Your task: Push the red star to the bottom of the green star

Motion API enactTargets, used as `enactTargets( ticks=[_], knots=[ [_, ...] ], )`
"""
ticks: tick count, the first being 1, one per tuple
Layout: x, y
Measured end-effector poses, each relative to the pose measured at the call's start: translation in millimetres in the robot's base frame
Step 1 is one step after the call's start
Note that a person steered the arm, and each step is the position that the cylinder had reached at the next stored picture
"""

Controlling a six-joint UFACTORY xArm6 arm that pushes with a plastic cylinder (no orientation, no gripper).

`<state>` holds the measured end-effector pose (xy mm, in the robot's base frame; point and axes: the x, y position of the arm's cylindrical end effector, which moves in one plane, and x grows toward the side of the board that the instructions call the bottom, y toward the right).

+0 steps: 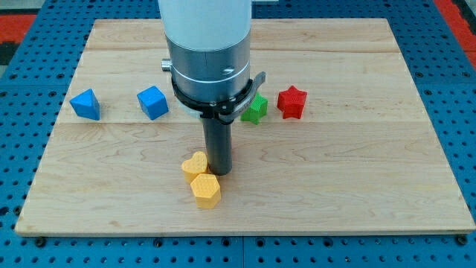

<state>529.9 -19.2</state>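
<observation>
The red star point(291, 102) lies on the wooden board right of centre, just to the right of the green star point(256, 109), which is partly hidden behind the arm's body. My tip point(220, 170) rests on the board below and to the left of both stars, right next to the yellow heart point(195, 164). The tip is well apart from the red star.
A yellow hexagon block point(206, 190) lies just below the yellow heart. A blue triangle-like block point(86, 104) and a blue cube-like block point(152, 102) sit at the view's left. A small red piece point(230, 148) peeks out behind the rod. The board's edge point(245, 232) runs along the bottom.
</observation>
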Motion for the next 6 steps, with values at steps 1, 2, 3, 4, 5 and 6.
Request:
enactTargets(
  ticks=[1,2,3,4,5,6],
  knots=[
    [-1,51],
    [-17,92],
    [-59,163],
    [-129,197],
    [-176,184],
    [-143,163]
  ],
)
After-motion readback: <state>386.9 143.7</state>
